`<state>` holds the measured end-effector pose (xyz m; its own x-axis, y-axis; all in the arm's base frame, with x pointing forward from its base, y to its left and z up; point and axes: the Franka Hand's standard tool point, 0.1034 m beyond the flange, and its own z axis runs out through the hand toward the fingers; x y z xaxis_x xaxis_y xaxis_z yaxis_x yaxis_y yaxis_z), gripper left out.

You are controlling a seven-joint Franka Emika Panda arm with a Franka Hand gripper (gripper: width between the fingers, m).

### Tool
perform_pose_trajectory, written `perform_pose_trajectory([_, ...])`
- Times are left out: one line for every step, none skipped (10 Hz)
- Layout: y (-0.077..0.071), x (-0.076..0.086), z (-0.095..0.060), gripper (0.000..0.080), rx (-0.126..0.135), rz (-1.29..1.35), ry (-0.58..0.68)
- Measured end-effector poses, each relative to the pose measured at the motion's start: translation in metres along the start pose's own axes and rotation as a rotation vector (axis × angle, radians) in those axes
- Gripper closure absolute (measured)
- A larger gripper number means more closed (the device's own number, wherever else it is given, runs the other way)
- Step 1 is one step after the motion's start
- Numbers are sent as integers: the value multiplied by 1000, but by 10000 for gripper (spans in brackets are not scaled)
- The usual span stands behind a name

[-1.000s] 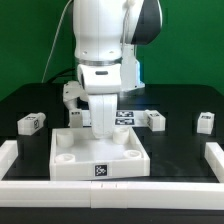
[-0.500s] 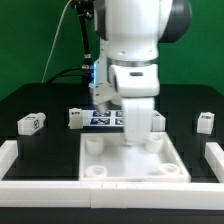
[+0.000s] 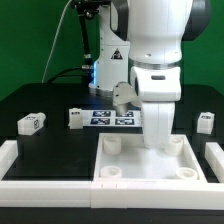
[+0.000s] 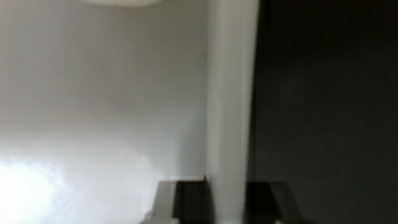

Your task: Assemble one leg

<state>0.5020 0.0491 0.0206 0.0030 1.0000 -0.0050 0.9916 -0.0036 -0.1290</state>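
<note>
My gripper is shut on the far wall of the large white square tray, which lies flat on the table with its corner sockets up. In the wrist view the two dark fingertips stand on either side of the tray's thin white wall, with the gripper closed on it. Three small white legs with tags lie loose on the black table: one at the exterior view's left, one by the marker board, one at the right. A fourth leg is hidden.
The marker board lies behind the tray. White barrier rails run along the table's front, left and right; the tray's right side is close to the right rail.
My gripper has slid the tray toward the exterior view's right, from the table's middle to near the right rail. The loose legs have not moved.
</note>
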Motion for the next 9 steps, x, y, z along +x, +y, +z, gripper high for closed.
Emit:
perform_pose_trajectory([0,4,-1,736,-1,5,3])
perform_pose_trajectory([0,7,-2,736,-2,37,4])
perform_pose_trajectory([0,7,-2,736,-3,34,4])
perform_pose_trajectory([0,6,-2,736,-3,34,4])
perform_pose_trajectory([0,6,-2,736,-3,34,4])
perform_pose_trajectory([-1,7,1,736,-9,21,8])
perform_pose_trajectory([1,16,1,736,-5,26,12])
perform_pose_trajectory([1,26,1,736,5,11,14])
perform_pose_trajectory([1,29,2,736,7,8,17])
